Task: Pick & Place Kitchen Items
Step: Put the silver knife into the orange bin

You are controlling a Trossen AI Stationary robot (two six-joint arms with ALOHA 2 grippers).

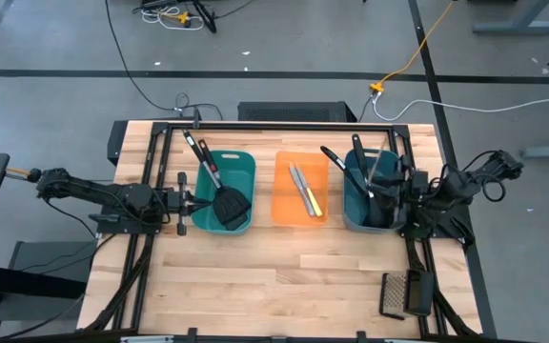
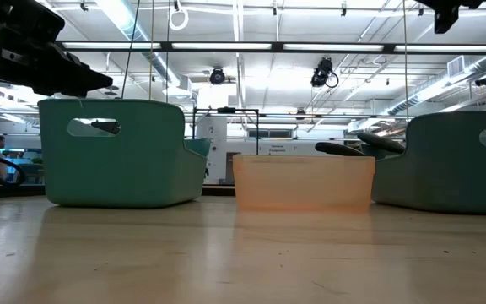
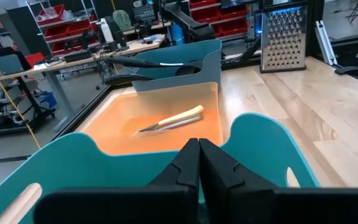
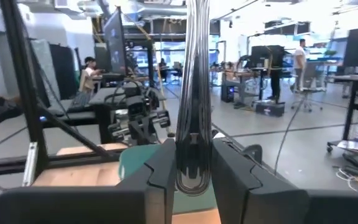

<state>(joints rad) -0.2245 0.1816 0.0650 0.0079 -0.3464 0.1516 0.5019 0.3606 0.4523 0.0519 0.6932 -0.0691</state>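
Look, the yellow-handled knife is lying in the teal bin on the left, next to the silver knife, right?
Not quite. The high view shows the yellow-handled knife lying in the orange plastic bin in the middle, beside the small silver knife. The teal plastic bin on the left holds black slotted spatulas instead.

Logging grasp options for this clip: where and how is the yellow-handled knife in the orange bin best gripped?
Grip the yellow-handled knife by its handle, coming straight down from above. It lies flat in the shallow orange bin beside the silver knife, so the open top looks like the only clear approach. The silver knife lies close alongside, leaving the fingers little room.
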